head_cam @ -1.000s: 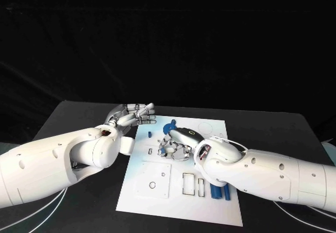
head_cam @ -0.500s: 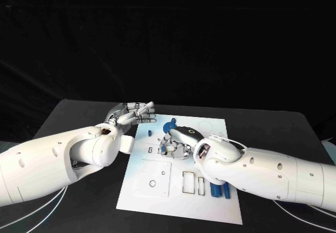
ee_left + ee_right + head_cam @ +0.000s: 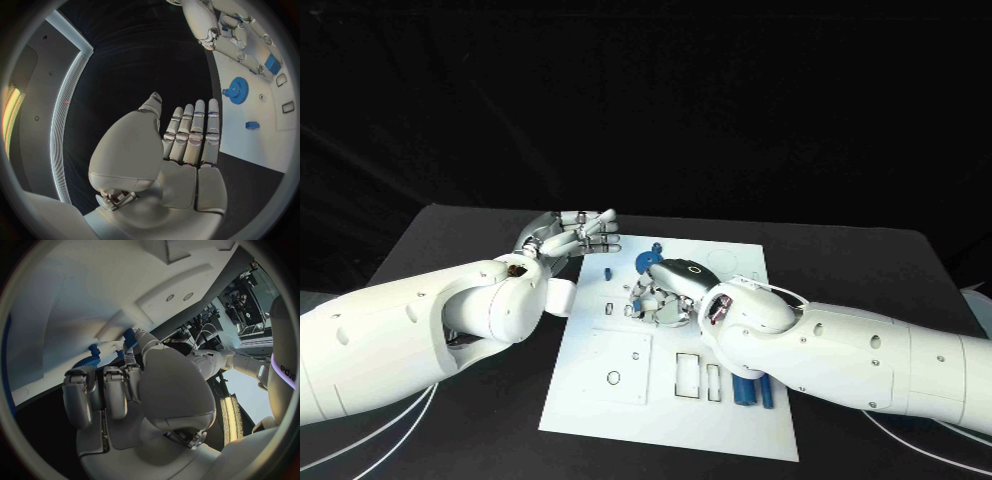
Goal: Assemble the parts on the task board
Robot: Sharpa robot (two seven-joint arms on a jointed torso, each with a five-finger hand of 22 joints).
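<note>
- Board: white plate mid-table, long axis running away from the robot, skewed a little; no shift against the earlier pictures.
- Change: almost none. Right robot hand has stayed in place since a second ago; left robot hand unmoved. Reads as a fine-placement phase, not a transfer.
- Right robot hand: hunched over the board's middle, fingers curled down near small blue parts; the wrist view shows blue pieces at the fingertips, but I cannot tell whether one is pinched or only touched.
- Left robot hand: just off the board's far-left corner, held above the table, fingers straight and side by side, palm bare, holding nothing.
- Gear: blue, toothed, on the board's far part, just beyond the right robot hand; round, so no long axis. Sits flat, as the left wrist view shows.
- Small blue block: lies on the board near the gear, toward the left robot hand.
- Blue bars: two, side by side at the board's near-right edge, partly under the right arm, long axes along the board's length.
- Judgement: assembly mid-way; bars not yet seated.
</note>
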